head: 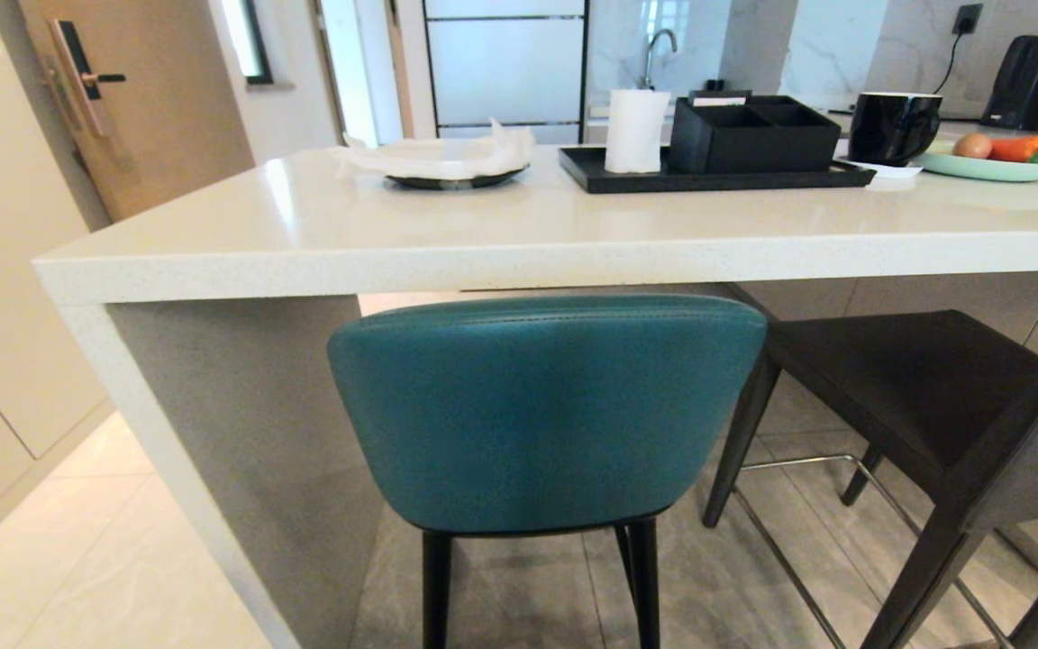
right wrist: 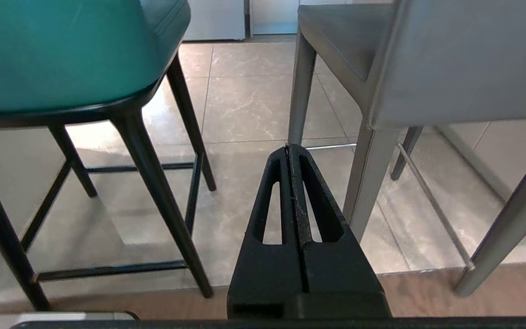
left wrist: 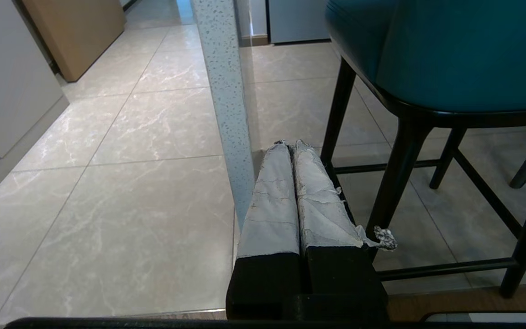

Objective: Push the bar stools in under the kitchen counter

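Counter edge (head: 519,257) above teal stool (head: 546,410), grey stool (head: 933,397) beside; both fingers pressed together.

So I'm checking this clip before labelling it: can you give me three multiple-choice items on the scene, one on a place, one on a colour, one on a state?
1. Where is the white paper roll?
A. on the black tray
B. on the floor
C. on the teal stool

2. What colour is the mug on the kitchen counter?
A. white
B. black
C. red

3. How do the fingers of the right gripper stand?
A. wide open
B. closed on a stool leg
C. shut on nothing

Answers:
1 A, the roll stands upright at the tray's left end.
2 B, it is glossy black, beside the green plate.
3 C, the fingers meet, clear of the dark grey stool.
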You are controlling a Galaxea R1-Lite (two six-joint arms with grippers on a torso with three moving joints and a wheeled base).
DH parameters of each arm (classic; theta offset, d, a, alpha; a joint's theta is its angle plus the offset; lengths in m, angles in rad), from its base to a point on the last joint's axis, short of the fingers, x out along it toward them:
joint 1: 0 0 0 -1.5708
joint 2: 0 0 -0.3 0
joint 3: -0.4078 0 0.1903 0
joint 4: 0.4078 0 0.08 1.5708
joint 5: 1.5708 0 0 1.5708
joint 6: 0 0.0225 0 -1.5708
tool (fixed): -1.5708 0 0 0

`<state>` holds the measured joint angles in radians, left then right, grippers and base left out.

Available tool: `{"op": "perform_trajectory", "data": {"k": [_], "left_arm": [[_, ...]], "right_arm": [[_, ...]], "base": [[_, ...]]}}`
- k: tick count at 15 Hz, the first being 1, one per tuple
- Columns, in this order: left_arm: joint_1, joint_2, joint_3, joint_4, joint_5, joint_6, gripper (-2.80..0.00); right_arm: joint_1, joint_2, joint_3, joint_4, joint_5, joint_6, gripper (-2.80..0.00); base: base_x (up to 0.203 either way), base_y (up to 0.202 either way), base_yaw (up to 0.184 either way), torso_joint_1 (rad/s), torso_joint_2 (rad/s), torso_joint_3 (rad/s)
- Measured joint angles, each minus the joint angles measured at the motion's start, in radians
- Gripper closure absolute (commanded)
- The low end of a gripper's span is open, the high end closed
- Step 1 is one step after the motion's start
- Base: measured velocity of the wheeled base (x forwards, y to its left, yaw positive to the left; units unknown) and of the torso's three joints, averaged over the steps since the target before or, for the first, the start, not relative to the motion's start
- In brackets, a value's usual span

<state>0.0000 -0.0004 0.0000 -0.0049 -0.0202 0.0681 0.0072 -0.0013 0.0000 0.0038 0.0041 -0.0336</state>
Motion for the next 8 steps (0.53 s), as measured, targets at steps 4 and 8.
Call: {"op": "perform_trajectory", "data": {"k": [4, 8], "left_arm": [[0.0, 0.0, 0.0, 0.001, 0.011, -0.021, 0.0], [0.0, 0.0, 0.0, -0.002, 0.02, -0.07, 0.0]], "right_arm": [[0.0, 0.0, 0.0, 0.0, -0.003, 0.015, 0.0], [-0.001, 0.001, 0.0, 0.0, -0.004, 0.035, 0.0]], "base": [[0.0, 0.0, 0.0, 0.0, 0.0, 0.0], [0.0, 0.0, 0.0, 0.0, 0.0, 0.0]]}}
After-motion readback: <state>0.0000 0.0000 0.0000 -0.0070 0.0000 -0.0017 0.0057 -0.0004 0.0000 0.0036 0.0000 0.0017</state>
